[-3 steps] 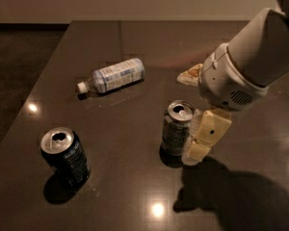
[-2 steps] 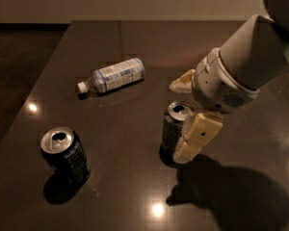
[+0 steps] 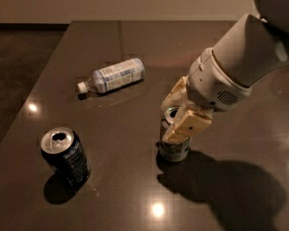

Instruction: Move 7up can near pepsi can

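End effector (image 3: 179, 110) is closing around the upright 7up can (image 3: 173, 148) near its top; pepsi can (image 3: 65, 155) sits well apart, toward my view's left, same counter (image 3: 120, 143)

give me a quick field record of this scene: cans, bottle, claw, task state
7up can: upright, right of table centre
pepsi can: upright, front left, well apart from the 7up can
bottle: lying on its side behind both cans, cap end to the left
claw: down at the 7up can's upper part
table: dark, glossy
task state: 7up can not yet near pepsi can
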You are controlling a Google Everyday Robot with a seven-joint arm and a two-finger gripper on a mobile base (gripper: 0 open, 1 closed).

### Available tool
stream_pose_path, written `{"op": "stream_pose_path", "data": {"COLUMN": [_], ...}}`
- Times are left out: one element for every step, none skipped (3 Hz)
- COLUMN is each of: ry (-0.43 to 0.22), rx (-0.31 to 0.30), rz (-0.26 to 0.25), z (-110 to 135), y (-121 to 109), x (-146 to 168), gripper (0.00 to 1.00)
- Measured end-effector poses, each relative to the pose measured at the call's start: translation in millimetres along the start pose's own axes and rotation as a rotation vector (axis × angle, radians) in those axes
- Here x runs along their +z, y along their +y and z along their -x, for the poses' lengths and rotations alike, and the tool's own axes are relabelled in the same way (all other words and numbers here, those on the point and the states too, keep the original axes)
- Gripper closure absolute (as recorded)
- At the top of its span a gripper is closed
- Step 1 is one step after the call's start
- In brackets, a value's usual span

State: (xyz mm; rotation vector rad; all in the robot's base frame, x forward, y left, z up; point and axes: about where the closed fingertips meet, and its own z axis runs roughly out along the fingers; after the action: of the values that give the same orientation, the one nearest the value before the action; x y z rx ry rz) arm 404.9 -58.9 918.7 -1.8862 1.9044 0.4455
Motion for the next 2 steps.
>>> {"op": "stream_pose_path", "data": {"ry": [-0.036,-0.085], "rx": [-0.030,-0.089], "rz": [0.027,0.071], "z": [23,57], "y": [5,16], "x": [3,12], "gripper": [0.84,1.00]}}
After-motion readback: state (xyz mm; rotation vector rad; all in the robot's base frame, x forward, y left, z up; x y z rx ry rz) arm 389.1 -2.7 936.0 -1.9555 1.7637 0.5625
